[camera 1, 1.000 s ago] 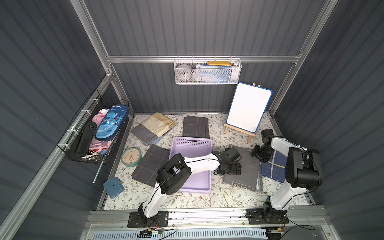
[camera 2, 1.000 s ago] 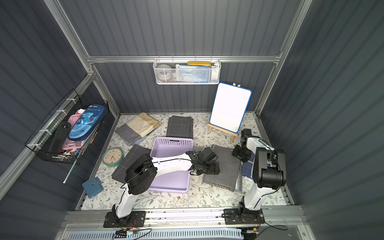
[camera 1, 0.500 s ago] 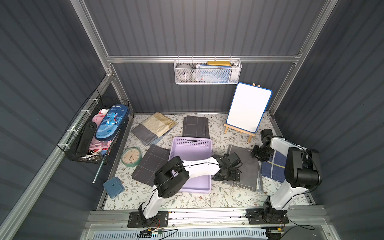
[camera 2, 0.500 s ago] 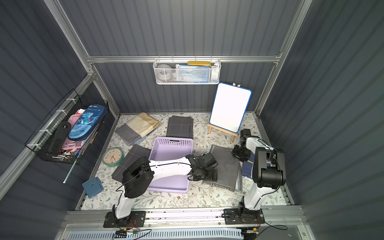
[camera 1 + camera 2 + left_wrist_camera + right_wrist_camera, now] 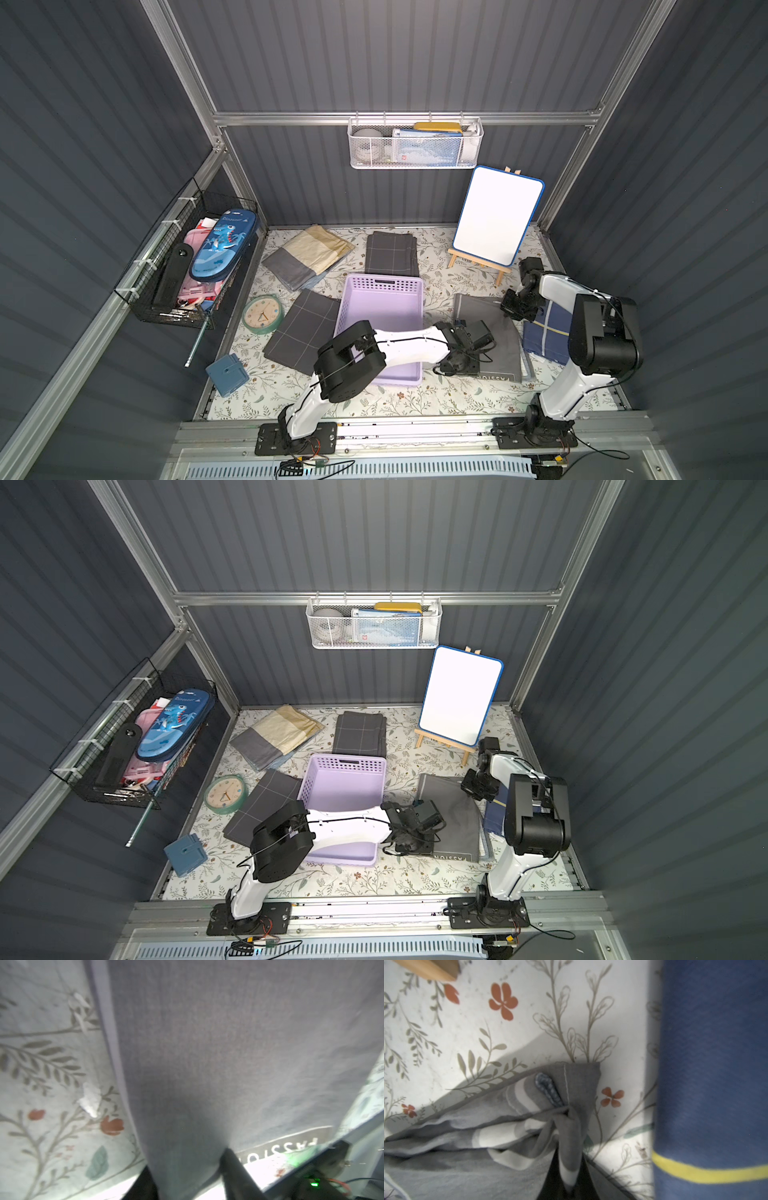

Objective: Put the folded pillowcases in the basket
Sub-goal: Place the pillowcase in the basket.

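Grey folded pillowcase (image 5: 492, 328), plain cloth with a dark band lettered in white along its near edge, lies on the floral-print table cover (image 5: 399, 401). It is just beside the shallow lavender perforated plastic basket (image 5: 384, 286), on the basket's right, not in it. Left gripper (image 5: 459, 365) sits at the pillowcase's near left corner, with its arm reaching across the basket's near end. In the left wrist view the two dark fingers (image 5: 234, 1169) stand partly closed with the grey cloth between them, not yet gripped. Right gripper (image 5: 513, 305) is at the far right corner. The right wrist view shows its jaws fully closed, pinching that corner, with layers of grey and white fabric raised off the cover there. Middle of the pillowcase looks flat on the cover in both top views. Navy folded cloth with a yellow stripe (image 5: 544, 336) lies just right of the pillowcase, partly under the right arm. Dark grey checked cloth (image 5: 305, 328) lies left of the basket, its edge meeting the basket's left side. A second folded checked cloth (image 5: 390, 251) sits behind the basket. White board on a wooden easel (image 5: 496, 216) stands at the far right, near the right gripper. Round green clock (image 5: 262, 313) lies far left.
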